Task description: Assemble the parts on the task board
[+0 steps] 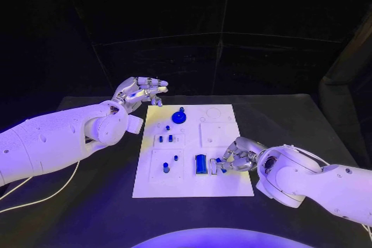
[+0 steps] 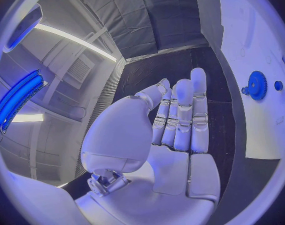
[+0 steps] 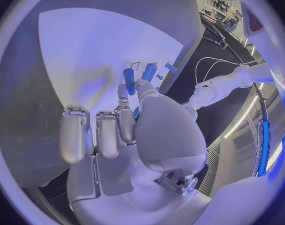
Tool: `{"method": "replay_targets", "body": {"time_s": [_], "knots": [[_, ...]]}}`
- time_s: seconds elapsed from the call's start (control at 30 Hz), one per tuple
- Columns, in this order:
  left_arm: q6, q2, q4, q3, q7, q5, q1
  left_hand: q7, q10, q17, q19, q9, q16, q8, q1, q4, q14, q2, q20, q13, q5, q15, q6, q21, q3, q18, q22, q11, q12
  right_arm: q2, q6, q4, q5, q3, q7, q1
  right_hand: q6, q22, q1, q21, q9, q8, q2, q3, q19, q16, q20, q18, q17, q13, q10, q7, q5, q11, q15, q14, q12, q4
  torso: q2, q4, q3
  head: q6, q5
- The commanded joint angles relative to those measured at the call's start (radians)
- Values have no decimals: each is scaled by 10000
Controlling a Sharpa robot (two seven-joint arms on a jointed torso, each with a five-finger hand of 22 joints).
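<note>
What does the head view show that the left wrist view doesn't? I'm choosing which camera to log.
Head view alone: the right hand low over the board's near right part beside a blue cylinder, plus several small blue parts mid-board.
Left wrist view alone: the left hand's inner side, fingers straight and together, holding nothing.
Both: the left hand, the blue gear, and the board.
</note>
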Motion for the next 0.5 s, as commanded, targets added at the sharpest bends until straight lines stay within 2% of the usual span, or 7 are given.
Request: {"method": "replay_targets", "body": {"time_s": [0.03, 0.3, 0.5], "knots": [[133, 7, 20, 9, 155, 20, 15, -11, -83, -15, 45, 1, 58, 68, 73, -61, -67, 23, -3, 8, 38, -17, -69, -59, -16, 66, -16, 4, 69, 138, 41, -70, 369, 2, -155, 11, 134, 654, -80, 15, -15, 23, -9, 13, 236, 23, -76, -182, 734, 685, 56, -40, 31, -22, -69, 715, 48, 64, -4, 1, 2, 10, -8], [231, 5, 24, 9, 179, 20, 15, -17, -88, -24, 44, 9, 64, 98, 40, -45, -74, 24, -2, 5, 35, -12, -39, -62, -31, 62, -16, 10, 84, 409, -70, -194, 343, 2, -326, 11, 219, 689, -161, 33, 38, 55, -26, 20, 252, 39, -99, -190, 766, 724, 88, -79, 30, -55, -96, 721, 93, 98, -1, -6, 5, 5, 7], [259, 3, 27, 9, 186, 20, 15, -27, -95, -30, 42, 15, 67, 118, 19, -34, -79, 26, 0, 2, 36, -9, -20, -66, -42, 60, -17, 8, 92, 524, -3, -265, 237, 3, -405, 11, 334, 773, -509, 79, 149, 97, -42, -42, 292, 72, -138, -209, 828, 727, 126, -126, -24, -96, -132, 735, 84, 295, -1, -5, 4, -13, -4]]}}
